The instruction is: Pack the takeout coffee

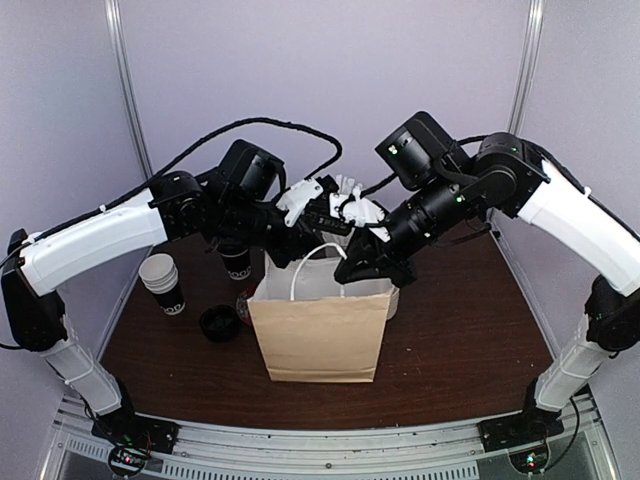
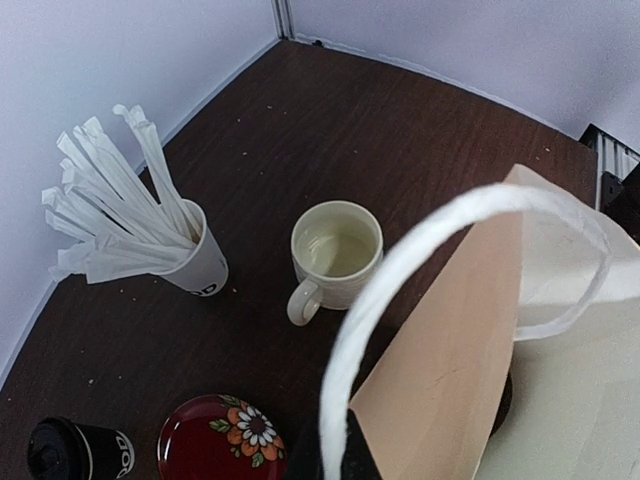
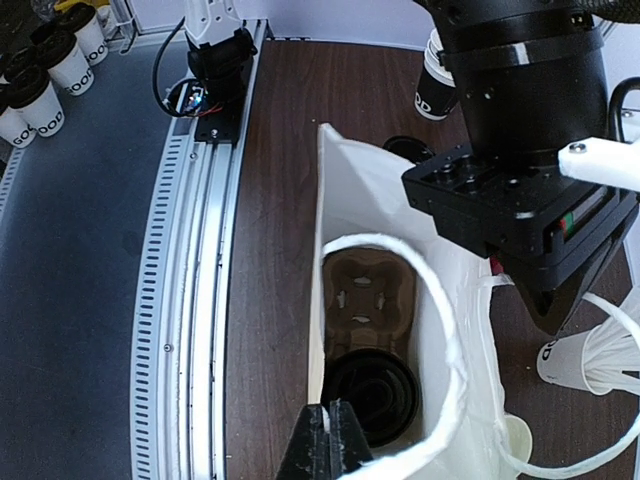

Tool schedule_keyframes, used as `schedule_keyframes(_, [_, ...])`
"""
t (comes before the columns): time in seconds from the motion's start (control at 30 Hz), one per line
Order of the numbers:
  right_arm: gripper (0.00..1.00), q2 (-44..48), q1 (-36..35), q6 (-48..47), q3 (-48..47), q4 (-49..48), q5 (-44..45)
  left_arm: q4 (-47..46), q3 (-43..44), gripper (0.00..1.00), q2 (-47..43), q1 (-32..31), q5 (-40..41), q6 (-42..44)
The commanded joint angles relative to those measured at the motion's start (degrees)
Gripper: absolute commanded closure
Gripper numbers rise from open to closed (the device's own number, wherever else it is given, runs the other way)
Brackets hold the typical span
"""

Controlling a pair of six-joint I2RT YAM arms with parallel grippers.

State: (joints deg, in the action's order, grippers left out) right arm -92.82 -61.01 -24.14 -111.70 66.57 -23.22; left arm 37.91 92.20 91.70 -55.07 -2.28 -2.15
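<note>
A brown paper bag [image 1: 320, 335] stands open in the middle of the table. Inside it sits a cardboard cup carrier [image 3: 368, 290], and one takeout coffee shows only its black lid [image 3: 370, 395] in the carrier's right slot. My left gripper [image 2: 335, 460] is shut on one white bag handle [image 2: 400, 250], and my right gripper [image 3: 328, 445] is shut on the other handle [image 3: 440, 300]. Both grippers hang just over the bag's mouth, the left [image 1: 305, 250] and the right [image 1: 350, 272]. Another lidded takeout coffee [image 2: 70, 450] stands on the table left of the bag.
A cream mug [image 2: 335, 250] and a white cup of straws [image 2: 195, 265] lie behind the bag. A red flowered lid, stacked lidless cups [image 1: 165, 285] and a loose black lid [image 1: 218, 322] sit to its left. Several lidded cups [image 3: 45, 75] stand beyond the table's rail.
</note>
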Motion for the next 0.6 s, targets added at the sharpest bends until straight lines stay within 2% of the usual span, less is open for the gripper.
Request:
schedule_keyframes(0.0, [1.0, 3.8, -0.1, -1.3, 1.2, 1.2, -3.7, 2.8, 1.7, 1.0, -0.7, 0.4, -3.8, -1.5])
schedule_keyframes(0.33, [0.99, 5.1, -0.1, -4.1, 4.2, 2.4, -3.3, 2.6, 1.5, 0.98, 1.3, 0.4, -3.3, -1.2])
schedule_keyframes(0.57, [0.99, 5.8, -0.1, -4.9, 3.8, 2.3, -1.7, -1.0, 3.1, 1.0, 0.7, 0.4, -3.9, -0.5])
